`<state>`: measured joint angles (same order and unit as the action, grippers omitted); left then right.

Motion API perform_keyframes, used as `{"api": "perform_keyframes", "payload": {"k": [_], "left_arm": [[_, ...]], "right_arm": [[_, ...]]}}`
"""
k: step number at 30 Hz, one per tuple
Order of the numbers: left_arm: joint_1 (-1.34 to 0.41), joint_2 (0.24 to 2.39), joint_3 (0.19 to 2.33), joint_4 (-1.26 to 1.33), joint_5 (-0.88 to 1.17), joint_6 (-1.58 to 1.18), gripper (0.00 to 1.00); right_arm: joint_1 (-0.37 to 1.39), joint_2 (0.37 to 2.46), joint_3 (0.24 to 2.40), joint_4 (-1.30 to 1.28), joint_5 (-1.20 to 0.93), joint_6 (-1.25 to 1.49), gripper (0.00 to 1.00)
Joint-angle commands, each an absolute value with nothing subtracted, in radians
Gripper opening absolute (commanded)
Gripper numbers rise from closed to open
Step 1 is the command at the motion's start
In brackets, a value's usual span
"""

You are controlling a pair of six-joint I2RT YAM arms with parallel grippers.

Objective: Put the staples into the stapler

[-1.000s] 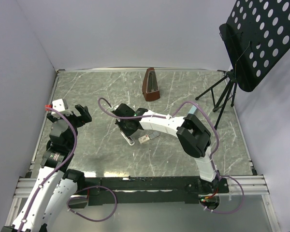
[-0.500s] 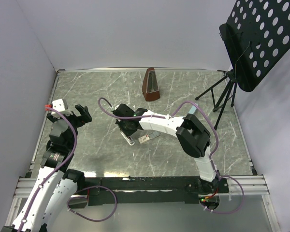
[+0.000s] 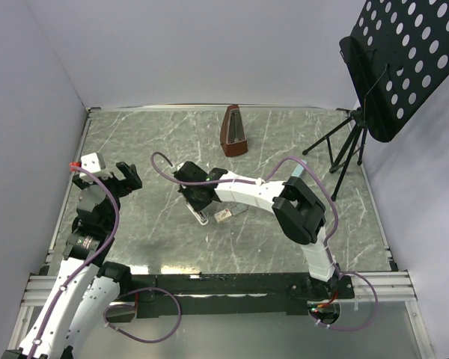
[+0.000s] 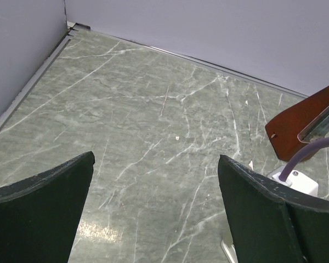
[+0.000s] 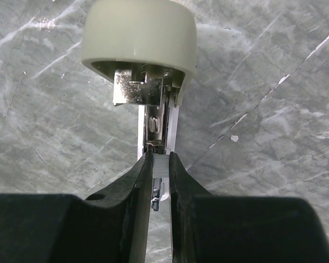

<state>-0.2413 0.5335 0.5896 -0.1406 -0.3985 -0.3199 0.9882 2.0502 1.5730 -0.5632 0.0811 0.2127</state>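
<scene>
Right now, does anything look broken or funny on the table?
Nothing is broken. The stapler lies with its cream top flipped wide open and its metal track bare, but that is for loading: the right gripper pinches the staples right at the track. Nothing is spilled.

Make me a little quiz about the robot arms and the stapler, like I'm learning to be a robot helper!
1. True or false: the left claw is holding something.
2. What is the right claw pinching? A: a pencil. B: a thin grey staple strip. C: a coin.
3. Which open, cream-topped tool lies just ahead of the right claw's fingertips?

Key: 1 false, it is wide open with nothing in it. 2 B. 3 the stapler.
</scene>
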Motion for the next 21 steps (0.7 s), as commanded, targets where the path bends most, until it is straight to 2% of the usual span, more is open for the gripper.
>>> {"api": "perform_keyframes", "payload": {"k": [1,21], "left_arm": [[-0.238,0.528,0.629,-0.118,-0.391,-0.328,0.99],[-0.238,0.532,0.629,-0.117,-0.383,-0.330,0.99]], "right_arm": [[0.994,1.982,1.620,-0.563,0.084,0.225,0.16],[0.994,1.999,1.635,-0.568,0.046,0.218,0.16]]}}
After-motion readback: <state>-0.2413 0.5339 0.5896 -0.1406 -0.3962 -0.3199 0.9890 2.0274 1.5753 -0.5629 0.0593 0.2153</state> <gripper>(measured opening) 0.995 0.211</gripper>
